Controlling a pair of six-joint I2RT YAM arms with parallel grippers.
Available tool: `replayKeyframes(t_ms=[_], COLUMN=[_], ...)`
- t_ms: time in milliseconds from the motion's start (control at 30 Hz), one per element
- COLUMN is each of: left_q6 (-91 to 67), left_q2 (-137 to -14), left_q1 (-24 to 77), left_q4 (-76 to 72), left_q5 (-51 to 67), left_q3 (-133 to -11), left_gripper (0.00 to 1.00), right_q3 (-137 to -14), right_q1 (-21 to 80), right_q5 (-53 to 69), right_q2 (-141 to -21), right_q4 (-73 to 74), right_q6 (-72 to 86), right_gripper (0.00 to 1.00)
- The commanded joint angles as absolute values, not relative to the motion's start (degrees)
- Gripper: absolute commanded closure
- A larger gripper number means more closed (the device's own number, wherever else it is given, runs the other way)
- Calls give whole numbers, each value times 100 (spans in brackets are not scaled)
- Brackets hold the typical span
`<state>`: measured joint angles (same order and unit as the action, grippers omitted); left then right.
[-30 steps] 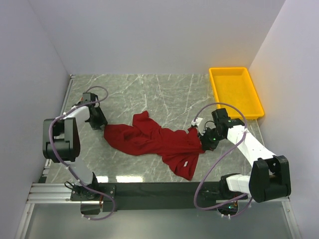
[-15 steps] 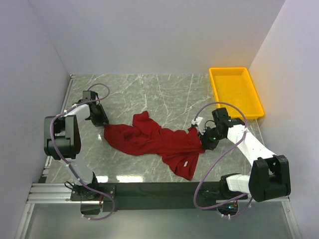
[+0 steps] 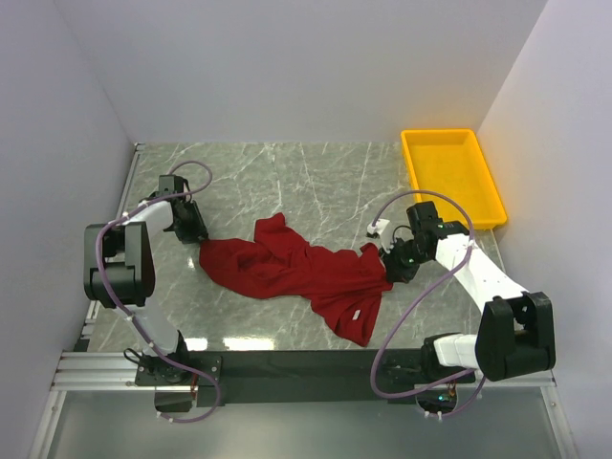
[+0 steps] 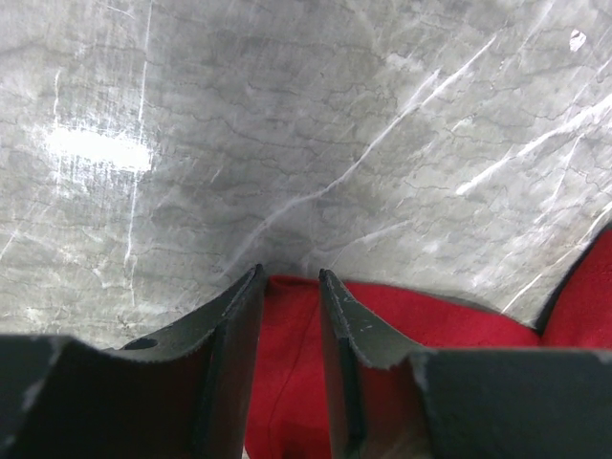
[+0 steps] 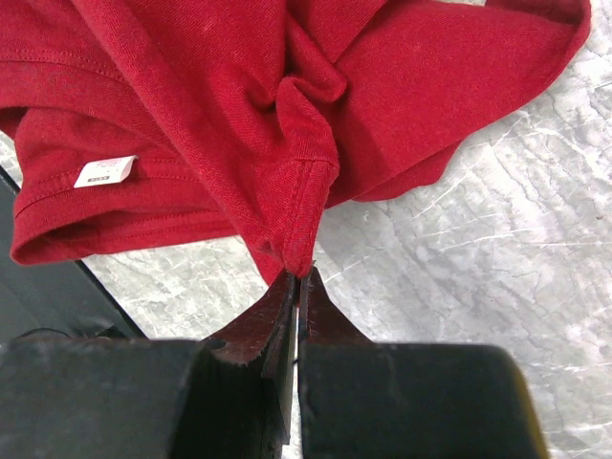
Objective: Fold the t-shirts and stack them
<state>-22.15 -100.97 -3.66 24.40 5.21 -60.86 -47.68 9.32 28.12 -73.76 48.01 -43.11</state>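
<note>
The dark red t-shirt [image 3: 301, 273] lies crumpled across the middle of the marble table, its small white tag [image 3: 355, 313] near the front. My left gripper [image 3: 198, 239] is at the shirt's left end; in the left wrist view the jaws [image 4: 292, 277] stand a little apart with the shirt's edge [image 4: 292, 363] between them. My right gripper [image 3: 386, 267] is at the shirt's right end. In the right wrist view it [image 5: 298, 273] is shut on a bunched hem of the shirt [image 5: 287, 105], and the tag [image 5: 104, 171] shows at left.
A yellow plastic tray [image 3: 451, 177] stands at the back right by the wall. White walls close in the table on the left, back and right. A black strip [image 3: 316, 363] runs along the table's front edge between the arm bases.
My left gripper has shifted slightly toward the back at the shirt's left end. My right wrist has moved a little back and left, still holding the cloth. The shirt has barely moved.
</note>
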Motion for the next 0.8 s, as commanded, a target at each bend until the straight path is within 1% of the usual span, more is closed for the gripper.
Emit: replayKeyframes(t_ms=[0,133,300,467,600,767], left_q6=[-1987,-1951,-1977,-2092,-2162,-2320], left_q2=[-10142,-10186,-10187,-10073,-9888,-9686], left_q1=[-343,-325,-185,-53,-53,-105], left_q4=[2909,2988,3260,3454,3498,3472], left_q5=[483,545,124,-263,-229,157], left_q3=[-5854,-5845,-5880,-5941,-5959,-6055], left_gripper=[64,64,62,57,51,49], right_q3=[-5001,-4983,-4975,-4983,-5010,-5027], right_q1=[861,870,861,861,861,861], right_q5=[2883,2883,2927,2953,2962,2988], right_q2=[-7374,-7356,-7339,-7365,-7365,-7374], right_q4=[4746,4720,4693,4676,4676,4684], right_q6=[-4342,-4324,-4289,-4271,-4280,-4307], right_gripper=[100,100,100,100,100,100])
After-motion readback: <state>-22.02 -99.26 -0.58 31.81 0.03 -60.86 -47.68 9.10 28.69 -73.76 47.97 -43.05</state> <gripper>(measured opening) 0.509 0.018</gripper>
